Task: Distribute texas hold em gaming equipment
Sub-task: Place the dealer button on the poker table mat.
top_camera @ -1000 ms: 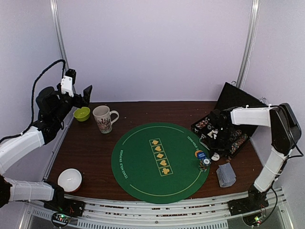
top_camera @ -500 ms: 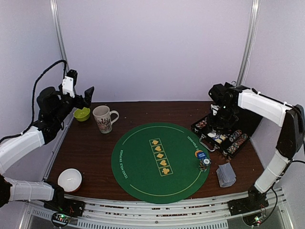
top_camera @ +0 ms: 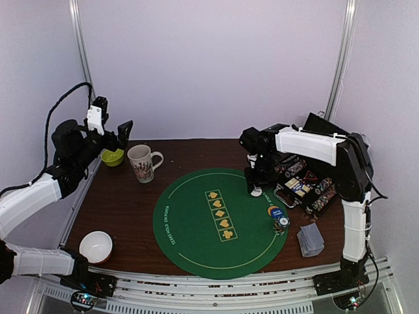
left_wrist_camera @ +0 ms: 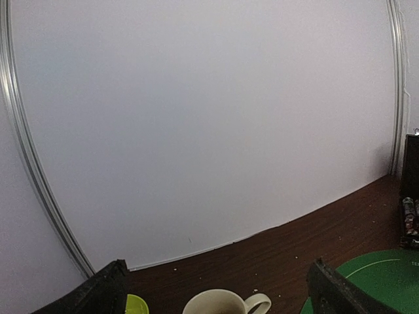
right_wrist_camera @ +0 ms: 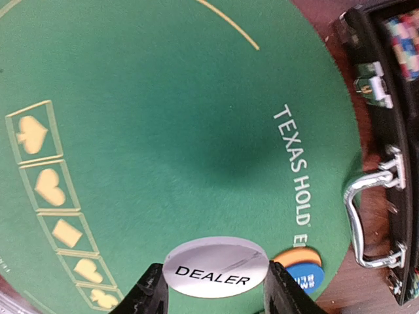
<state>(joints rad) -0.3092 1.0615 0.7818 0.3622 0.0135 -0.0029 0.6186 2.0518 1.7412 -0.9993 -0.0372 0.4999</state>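
Observation:
My right gripper (top_camera: 256, 188) is shut on a white DEALER button (right_wrist_camera: 216, 267), which it holds flat between both fingers a little above the far right part of the green Texas Hold'em mat (top_camera: 196, 226). A blue button (right_wrist_camera: 302, 276) lies overlapping an orange button (right_wrist_camera: 296, 254) at the mat's right edge, with a small stack of poker chips (top_camera: 281, 224) beside them. A pile of grey-blue-backed cards (top_camera: 310, 239) lies on the table to the right of the mat. My left gripper (top_camera: 112, 131) hangs open and empty, high above the far left corner.
An open black case (top_camera: 308, 186) with rows of chips stands right of the mat, its metal handle (right_wrist_camera: 357, 219) toward the mat. A patterned white mug (top_camera: 141, 162) and a green bowl (top_camera: 112, 156) sit at the far left. A white bowl (top_camera: 97, 246) is near left.
My right arm has swung left from the black case to over the mat's far right part, carrying the white dealer button. The left arm has barely moved.

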